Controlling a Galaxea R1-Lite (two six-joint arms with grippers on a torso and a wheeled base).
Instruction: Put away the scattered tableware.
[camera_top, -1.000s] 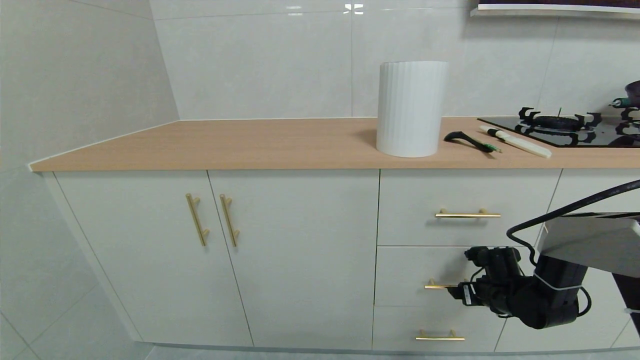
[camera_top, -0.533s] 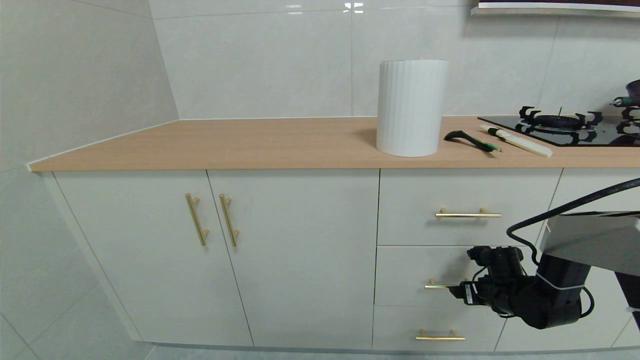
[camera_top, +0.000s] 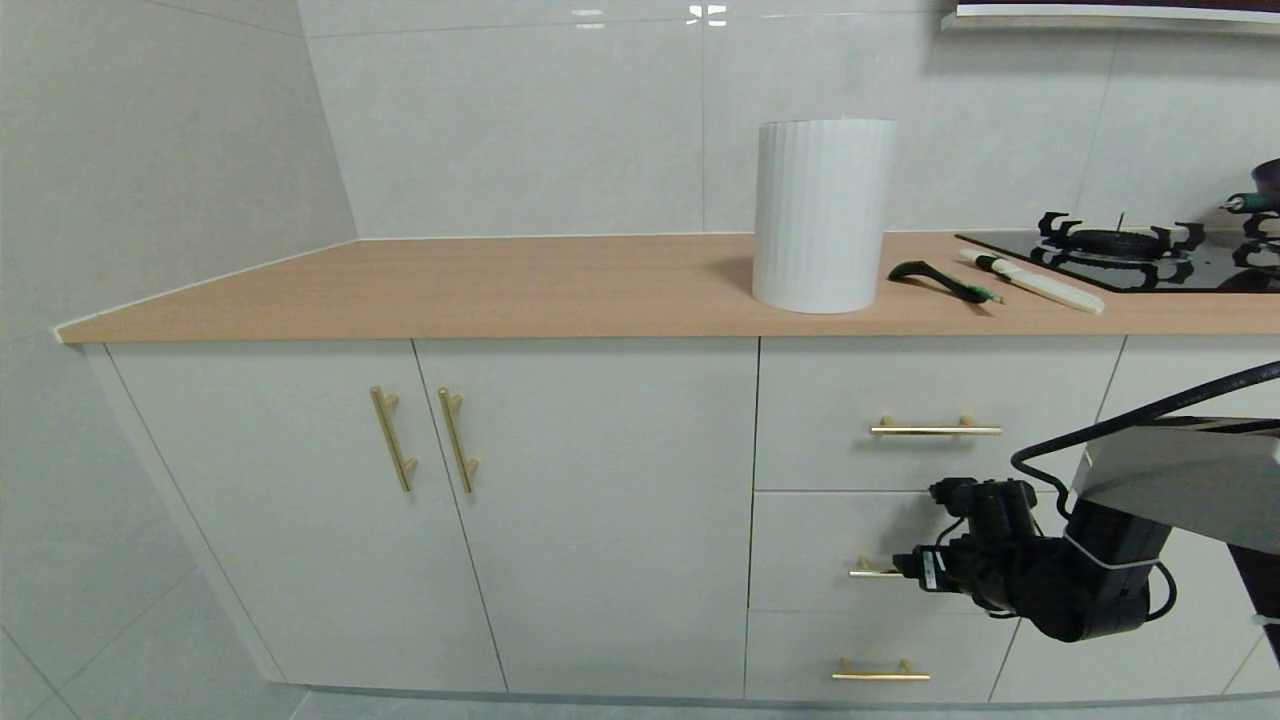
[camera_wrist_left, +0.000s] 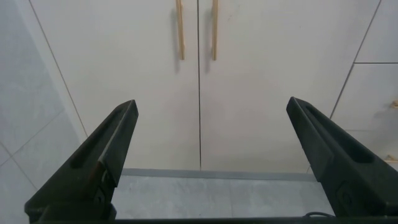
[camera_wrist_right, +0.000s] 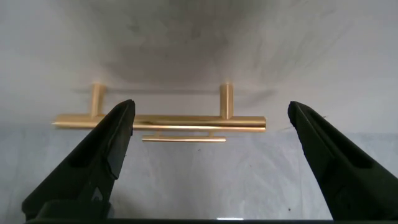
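On the wooden countertop (camera_top: 500, 285), a black-handled utensil (camera_top: 935, 280) and a long white utensil (camera_top: 1035, 282) lie to the right of a tall white ribbed container (camera_top: 820, 215). My right gripper (camera_top: 905, 567) hangs well below them, in front of the middle drawer and pointing at its gold handle (camera_top: 868, 573). In the right wrist view this gripper (camera_wrist_right: 210, 109) is open, and the gold handle (camera_wrist_right: 158, 121) lies just ahead of its fingers. My left gripper (camera_wrist_left: 211, 106) is open and holds nothing. It faces the double cabinet doors (camera_wrist_left: 199, 81) low down.
A black gas hob (camera_top: 1130, 255) sits at the counter's right end. Below the counter are two doors with vertical gold handles (camera_top: 425, 440) and a stack of three drawers, with the top handle (camera_top: 935, 430) and the bottom handle (camera_top: 880, 675) in sight. A tiled wall closes the left side.
My right gripper has risen slightly and shifted a little left, closer to the middle drawer's handle. Nothing on the counter has moved.
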